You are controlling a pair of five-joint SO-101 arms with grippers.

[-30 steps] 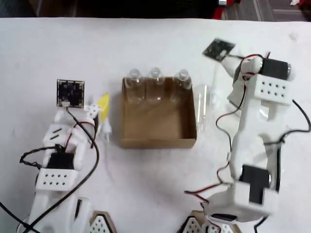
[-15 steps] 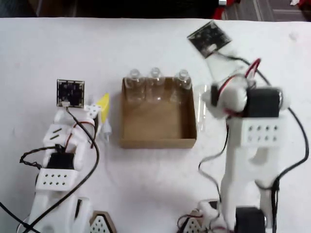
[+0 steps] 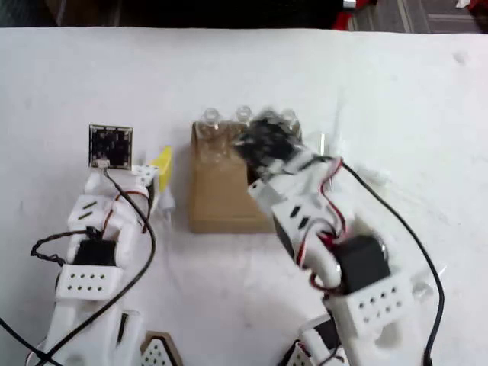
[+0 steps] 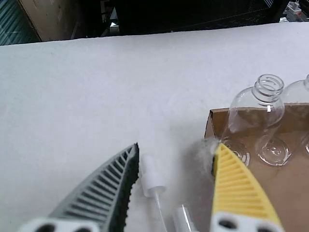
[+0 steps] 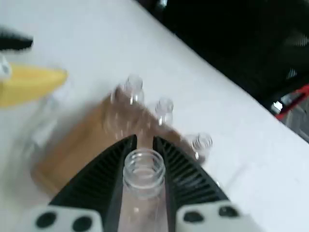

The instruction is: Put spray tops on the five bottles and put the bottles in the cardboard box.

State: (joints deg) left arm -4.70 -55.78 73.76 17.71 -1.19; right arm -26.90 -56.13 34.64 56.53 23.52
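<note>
The cardboard box (image 3: 217, 200) sits mid-table with three clear capless bottles (image 3: 244, 116) leaning along its far wall. My right arm (image 3: 305, 206) hangs over the box. In the right wrist view, my right gripper (image 5: 144, 141) is shut on the neck of a clear open bottle (image 5: 142, 176), above the box (image 5: 79, 145) and those three bottles (image 5: 164, 108). My left gripper (image 4: 177, 147) is open low over the table, left of the box (image 4: 212, 121), with a white spray top (image 4: 149, 175) lying between its grey and yellow fingers. That spray top (image 3: 168, 202) lies beside the box.
Clear plastic pieces (image 3: 366, 177) lie on the white table (image 3: 91, 76) to the right of the box. The left gripper's yellow finger (image 5: 29, 84) shows in the right wrist view left of the box. The table's far edge borders dark floor.
My right arm swung from the table right of the box to over the box, carrying the bottle. The left arm and the spray top stayed still.
</note>
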